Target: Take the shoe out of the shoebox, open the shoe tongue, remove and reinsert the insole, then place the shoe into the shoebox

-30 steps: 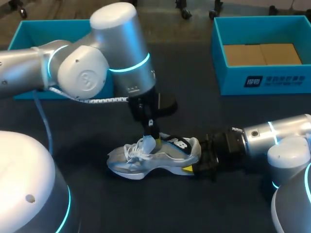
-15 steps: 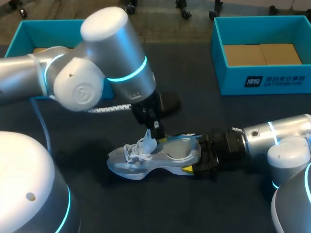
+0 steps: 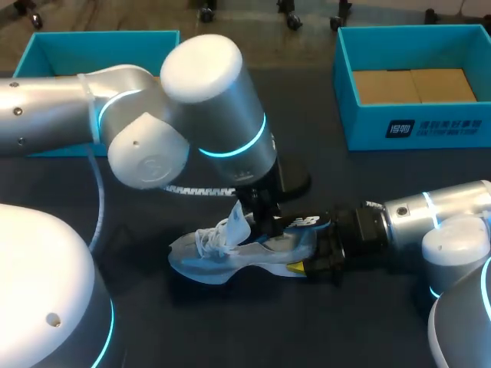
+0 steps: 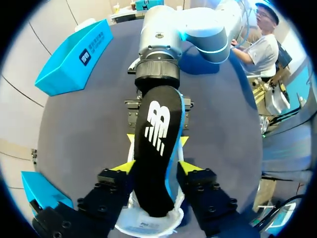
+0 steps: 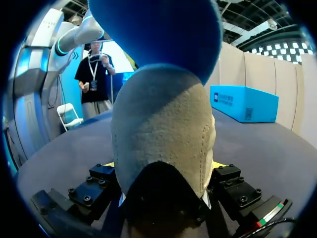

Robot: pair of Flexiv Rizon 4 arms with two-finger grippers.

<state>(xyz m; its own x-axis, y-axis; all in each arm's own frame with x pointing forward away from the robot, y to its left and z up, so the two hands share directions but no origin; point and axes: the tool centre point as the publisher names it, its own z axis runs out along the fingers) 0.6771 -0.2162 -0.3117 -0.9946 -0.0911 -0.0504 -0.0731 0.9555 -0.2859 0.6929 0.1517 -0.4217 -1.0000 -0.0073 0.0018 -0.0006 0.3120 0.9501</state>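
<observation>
A grey and white shoe (image 3: 222,253) stands upright on the dark table, toe to the left. My right gripper (image 3: 311,261) is shut on its heel, and the grey suede heel (image 5: 163,129) fills the gap between its fingers. A black insole (image 3: 305,223) with a white logo sticks out over the heel opening, and its blue underside (image 5: 158,29) rises above the heel. My left gripper (image 3: 265,222) hangs over the shoe's mouth. In the left wrist view its fingers stand apart, open, either side of the insole (image 4: 156,148).
A teal shoebox (image 3: 414,126) with brown cardboard inside stands at the back right. A second teal box (image 3: 46,46) is at the back left, partly behind my left arm. Bare dark table lies in front of the shoe.
My left arm has swung right, toward the heel, and its fingers have parted from shut. The insole's logo end, hidden half a second ago, shows again over the heel. The right arm has not moved.
</observation>
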